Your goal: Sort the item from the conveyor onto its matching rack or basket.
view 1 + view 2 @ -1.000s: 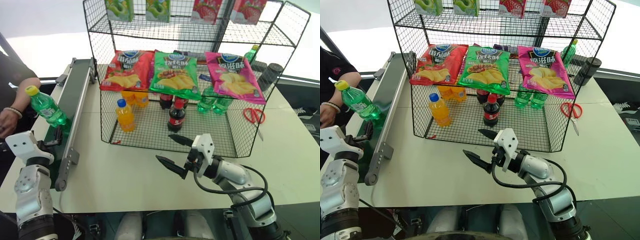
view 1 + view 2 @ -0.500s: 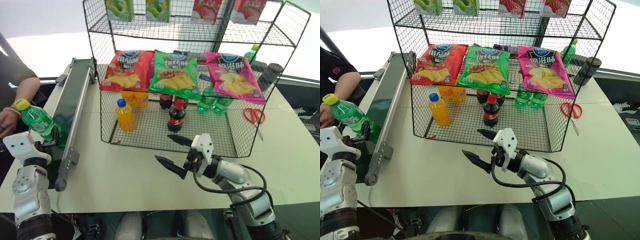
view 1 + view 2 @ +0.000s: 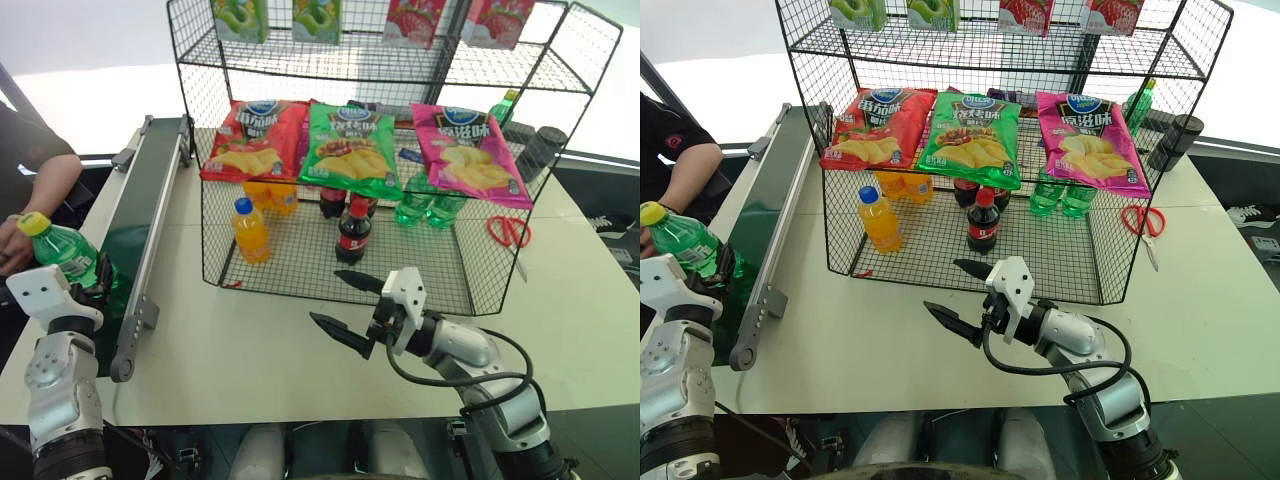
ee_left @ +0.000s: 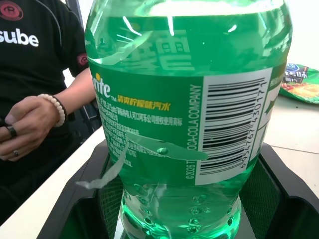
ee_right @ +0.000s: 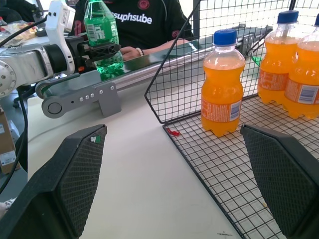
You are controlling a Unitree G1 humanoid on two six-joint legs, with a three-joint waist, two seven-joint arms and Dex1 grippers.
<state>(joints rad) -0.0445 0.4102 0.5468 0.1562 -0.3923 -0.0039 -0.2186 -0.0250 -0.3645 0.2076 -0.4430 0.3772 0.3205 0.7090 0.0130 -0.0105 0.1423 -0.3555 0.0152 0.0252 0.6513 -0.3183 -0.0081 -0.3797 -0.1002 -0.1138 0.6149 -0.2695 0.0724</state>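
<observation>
White table carries conveyor; at conveyor's near end left gripper is clamped on upright green bottle. Right gripper, arm level, stands spread, empty, before rack

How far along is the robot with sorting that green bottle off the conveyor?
Done: the left gripper is shut on the green bottle at the conveyor's near end. In hand: the bottle stands upright in that grip, low over the belt. Left: carrying it to the rack, where other green bottles stand on the bottom tier, and releasing it. The right gripper hangs open in front of the rack, holding nothing.
</observation>
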